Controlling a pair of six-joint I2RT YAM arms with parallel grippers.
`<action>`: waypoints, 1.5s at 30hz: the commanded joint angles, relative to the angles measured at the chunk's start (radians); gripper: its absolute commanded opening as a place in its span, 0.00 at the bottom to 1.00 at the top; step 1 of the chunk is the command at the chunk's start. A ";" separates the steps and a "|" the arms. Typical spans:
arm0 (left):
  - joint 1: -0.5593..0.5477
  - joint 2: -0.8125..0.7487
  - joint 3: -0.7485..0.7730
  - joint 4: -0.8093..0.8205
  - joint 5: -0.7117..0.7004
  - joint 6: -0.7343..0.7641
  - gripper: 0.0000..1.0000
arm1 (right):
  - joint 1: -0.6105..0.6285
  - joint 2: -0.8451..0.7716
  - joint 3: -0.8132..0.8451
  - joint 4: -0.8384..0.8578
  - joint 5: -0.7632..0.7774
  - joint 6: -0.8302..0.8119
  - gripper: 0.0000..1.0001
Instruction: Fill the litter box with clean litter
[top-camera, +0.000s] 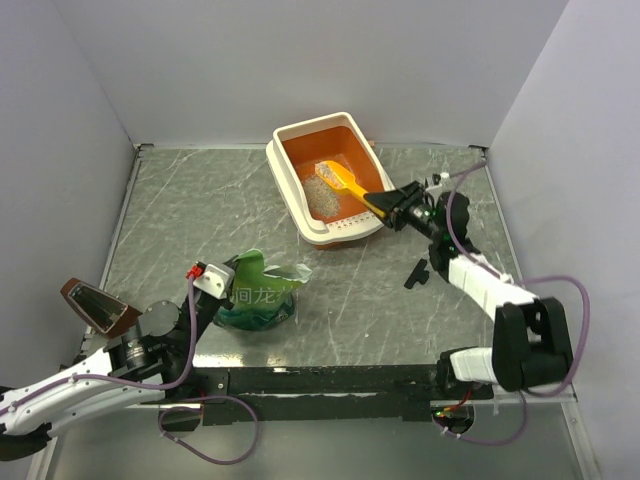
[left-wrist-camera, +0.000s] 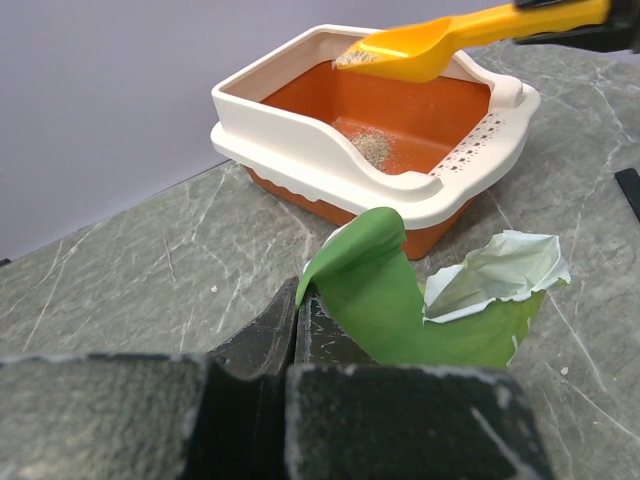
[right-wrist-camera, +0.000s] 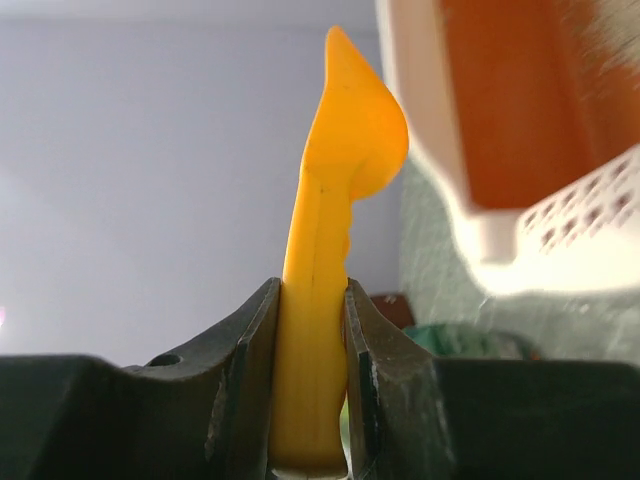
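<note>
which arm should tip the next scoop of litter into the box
Right: the right gripper holds the scoop, litter in it, over the litter box; the left gripper is shut on the green bag.

litter box (top-camera: 300, 195): orange inside, cream rim | scoop (top-camera: 352, 184): yellow-orange | bag (top-camera: 255, 296): green

The litter box (left-wrist-camera: 300, 140) is smooth plastic, orange inside with a cream rim, and a little glossy. The clean litter (left-wrist-camera: 372, 148) looks like fine, dry, pale grains. The scoop (right-wrist-camera: 325, 260) is smooth yellow-orange plastic. The green bag (left-wrist-camera: 385, 290) is thin crinkled film, white inside. The table (top-camera: 200, 210) looks like grey marbled stone with a soft shine.
</note>
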 joint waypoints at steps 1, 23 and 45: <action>0.009 -0.012 0.041 0.011 -0.046 -0.012 0.01 | -0.006 0.100 0.242 -0.218 0.142 -0.223 0.00; 0.015 0.043 0.044 0.003 -0.049 -0.017 0.01 | 0.210 0.511 1.077 -1.259 0.751 -1.061 0.00; 0.018 0.060 0.048 0.000 -0.032 -0.025 0.01 | 0.131 0.012 0.689 -1.182 1.022 -0.971 0.00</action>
